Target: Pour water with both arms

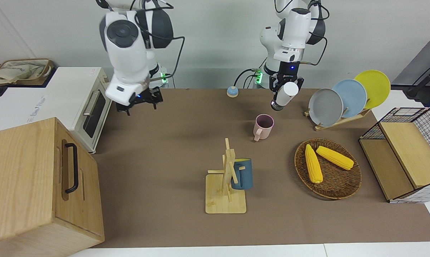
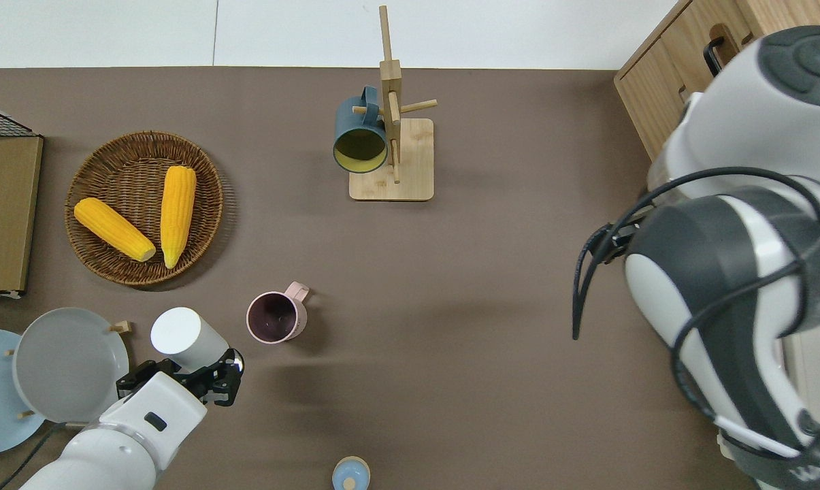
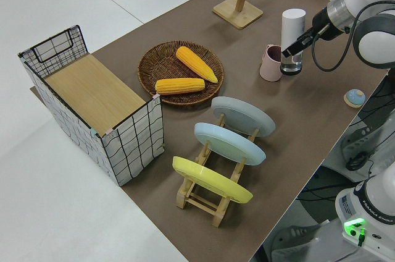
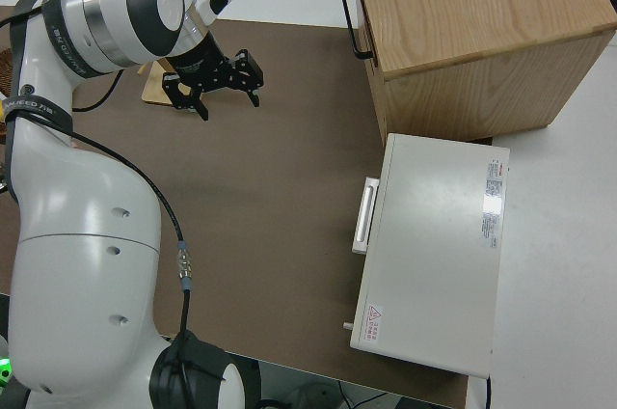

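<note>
Holding a tall white bottle (image 2: 182,335) tight by its lower part, the left end effector (image 2: 202,371) sits at the lower left of the overhead view. The bottle leans, with its white top tipped up and toward the grey plate (image 2: 62,361), so its long line is slanted, not straight up. The small pink mug (image 2: 276,317) stands on the brown desk (image 2: 450,286) just beside the bottle, a bit toward the middle of the frame, with its mouth open to the sky and its handle pointing at the upper right. That is the thing the next move turns on, I think: the bottle must go over the mug and tip that way. The left arm is much nearer to the mug. The right end effector (image 1: 140,100), at the upper left of the front view, has its fingers spread and holds nothing; it is well apart from the mug. The desk is flat with bare room around the mug. A round woven basket with two yellow corn cobs (image 2: 144,207) lies higher in the frame.
</note>
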